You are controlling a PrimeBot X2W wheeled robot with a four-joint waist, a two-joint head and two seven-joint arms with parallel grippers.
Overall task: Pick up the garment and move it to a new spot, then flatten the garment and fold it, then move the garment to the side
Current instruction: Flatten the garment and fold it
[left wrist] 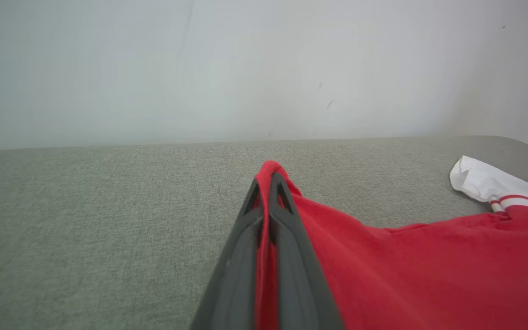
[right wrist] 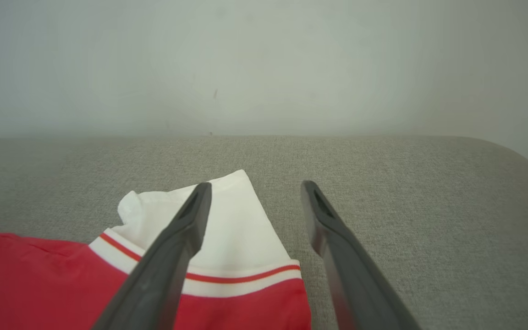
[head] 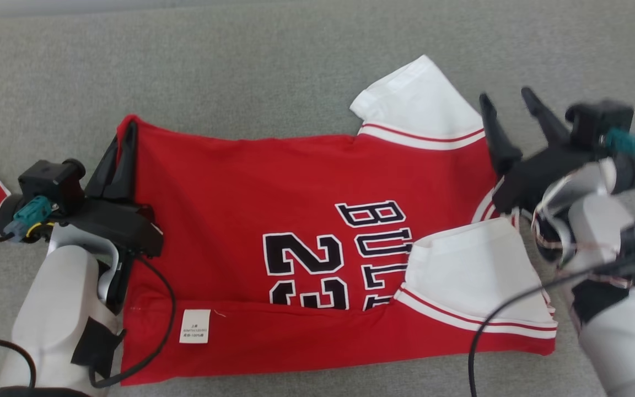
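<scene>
red garment (head: 273, 187) lies spread on the grey cushion (head: 240, 66). left gripper (head: 126, 132) is clenched on its corner; right gripper (head: 507, 98) hangs released over the sleeve (head: 416, 99) and should pinch there, then lift evenly.

Left pincer (head: 124, 132) pinches jersey (head: 240, 187) corner.

**Pale Arms, Dark Hardware**

The left forearm (head: 58, 309) and right forearm (head: 626, 342) are pale grey shells. Each wrist carries a black housing with a boxy black camera block (head: 53, 179) and a teal connector (head: 31, 215). Thin black cables (head: 173, 309) trail alongside. The jaws are long, dark grey and tapered.
</scene>
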